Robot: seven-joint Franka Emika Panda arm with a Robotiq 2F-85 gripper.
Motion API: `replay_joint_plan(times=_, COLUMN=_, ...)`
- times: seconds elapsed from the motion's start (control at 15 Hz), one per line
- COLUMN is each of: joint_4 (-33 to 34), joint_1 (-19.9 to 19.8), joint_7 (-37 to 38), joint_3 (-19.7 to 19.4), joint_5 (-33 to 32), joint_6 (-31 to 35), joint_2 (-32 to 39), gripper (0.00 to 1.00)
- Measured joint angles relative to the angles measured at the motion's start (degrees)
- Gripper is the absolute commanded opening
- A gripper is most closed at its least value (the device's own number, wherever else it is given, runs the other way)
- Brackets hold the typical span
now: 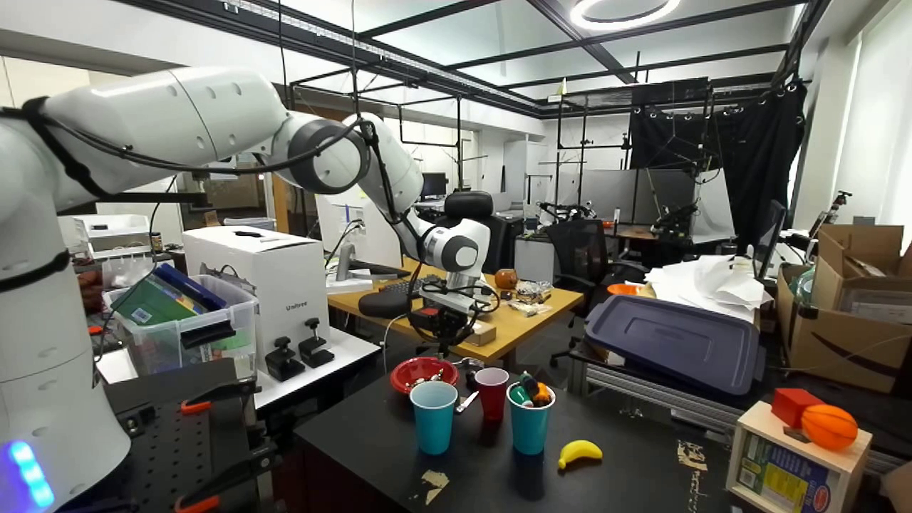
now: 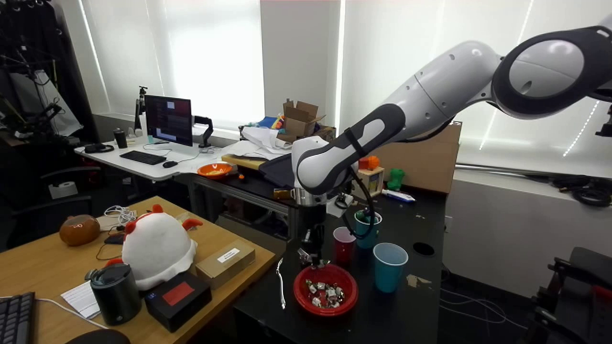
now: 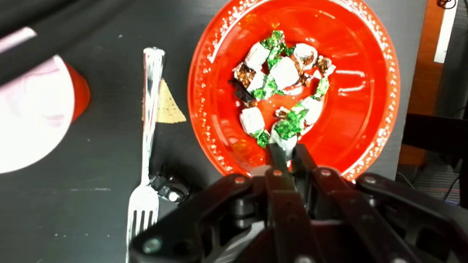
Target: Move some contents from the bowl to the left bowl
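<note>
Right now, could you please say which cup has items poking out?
The blue cup nearest the banana holds green items that stick out; the red cup and other blue cup show none.

wrist vw | candies (image 3: 285, 73) in bowl (image 3: 362, 117) | fork (image 3: 147, 109) btwn bowl & cup (image 3: 33, 117)

Ring lamp (image 1: 620, 25) & blinds (image 2: 215, 62) v. bright, w/ glare on red bowl (image 3: 358, 98), wrist view.
</note>
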Motion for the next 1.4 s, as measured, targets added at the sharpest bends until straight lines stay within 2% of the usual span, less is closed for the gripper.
replay_joint_plan(times=0.33, joint_4=-9.5, joint_1=-2.9, joint_7=0.2, joint_3=0.1, joint_5=1.3, joint_6=5.7, joint_2=-5.2, gripper=0.03)
replay_joint_plan(times=0.67, joint_4=-18.2, joint_1=-6.4, joint_7=-0.1, joint_3=0.7, joint_5=6.2, joint_6=11.6, joint_2=-10.4, gripper=0.03)
replay_joint_plan(times=1.0, joint_4=-25.1, joint_1=-9.1, joint_7=-0.2, joint_3=1.3, joint_5=10.3, joint_6=14.7, joint_2=-15.8, gripper=0.03)
replay_joint_plan(times=1.4, joint_4=-30.3, joint_1=-11.0, joint_7=-0.2, joint_3=1.5, joint_5=12.4, joint_6=16.0, joint_2=-21.1, gripper=0.03)
